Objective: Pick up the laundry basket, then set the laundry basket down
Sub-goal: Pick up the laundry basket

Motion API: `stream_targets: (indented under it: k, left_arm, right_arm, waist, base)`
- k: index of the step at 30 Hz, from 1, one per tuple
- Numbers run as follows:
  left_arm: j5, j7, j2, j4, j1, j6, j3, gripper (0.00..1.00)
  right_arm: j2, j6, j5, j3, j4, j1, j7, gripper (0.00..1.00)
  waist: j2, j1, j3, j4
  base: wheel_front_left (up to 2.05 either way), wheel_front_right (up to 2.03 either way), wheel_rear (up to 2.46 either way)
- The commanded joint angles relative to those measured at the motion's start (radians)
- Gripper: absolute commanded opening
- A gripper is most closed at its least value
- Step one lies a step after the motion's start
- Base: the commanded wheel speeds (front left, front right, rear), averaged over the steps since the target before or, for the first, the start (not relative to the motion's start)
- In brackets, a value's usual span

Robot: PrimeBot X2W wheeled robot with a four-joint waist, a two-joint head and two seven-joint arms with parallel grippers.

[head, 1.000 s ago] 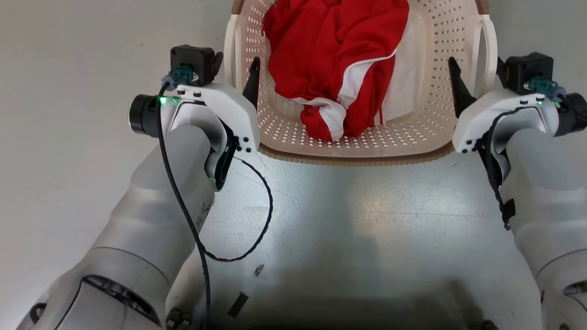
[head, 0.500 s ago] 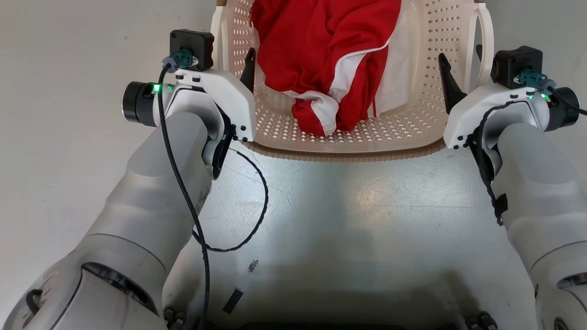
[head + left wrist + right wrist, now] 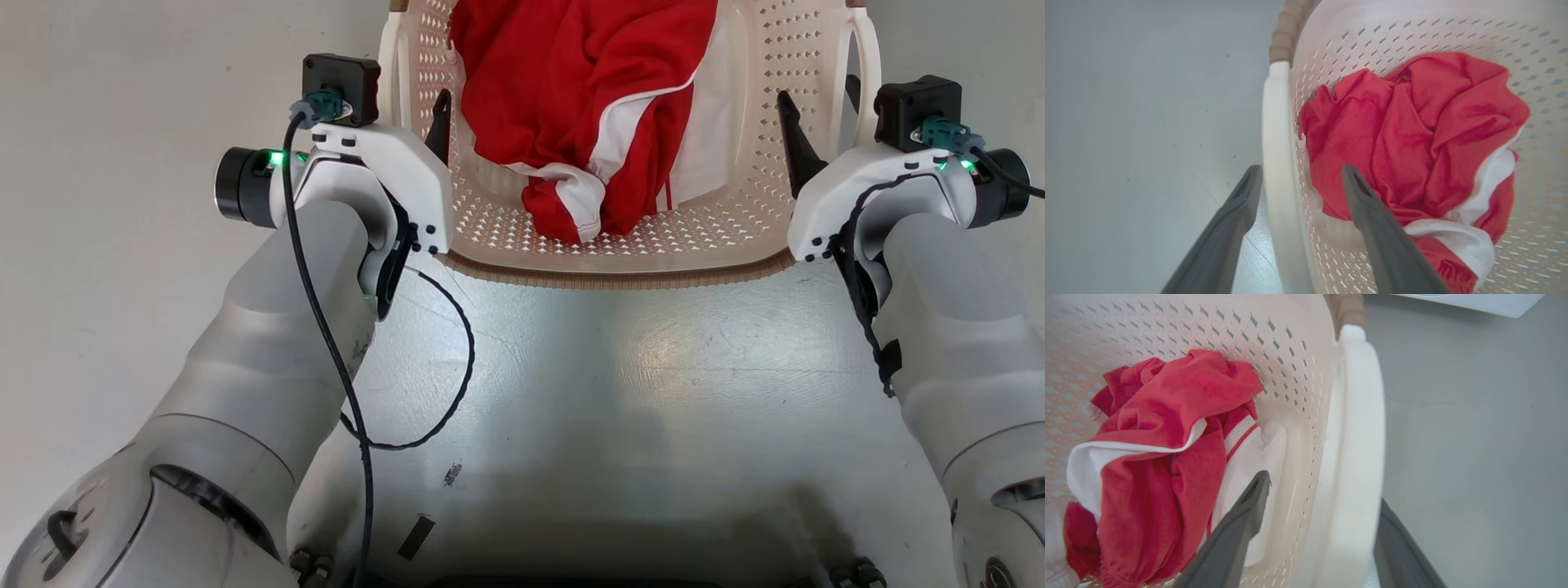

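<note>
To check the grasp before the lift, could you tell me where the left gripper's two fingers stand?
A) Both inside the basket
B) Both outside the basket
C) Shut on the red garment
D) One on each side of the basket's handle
D: in the left wrist view the left gripper is open, with one finger outside the white loop handle of the laundry basket, over the floor, and the other inside, by the red garment.
</note>
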Motion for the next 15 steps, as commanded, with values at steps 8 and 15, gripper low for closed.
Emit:
stream_targets:
  k: [8, 15]
  left_arm:
    - [-0.027, 0.002, 0.023, 0.015, -0.004, 0.013, -0.020, 1.00]
    - [-0.037, 0.010, 0.023, 0.026, -0.007, 0.016, -0.038, 1.00]
  right_arm:
    - [0.028, 0.006, -0.010, 0.009, 0.003, 0.010, -0.015, 1.00]
    - [0.031, 0.006, -0.014, 0.008, 0.006, 0.007, -0.016, 1.00]
  waist:
    - [0.0000, -0.0001, -0.001, -0.005]
    - [0.0000, -0.0001, -0.002, -0.010]
  base:
    - [0.00, 0.00, 0.00]
    - [0.00, 0.00, 0.00]
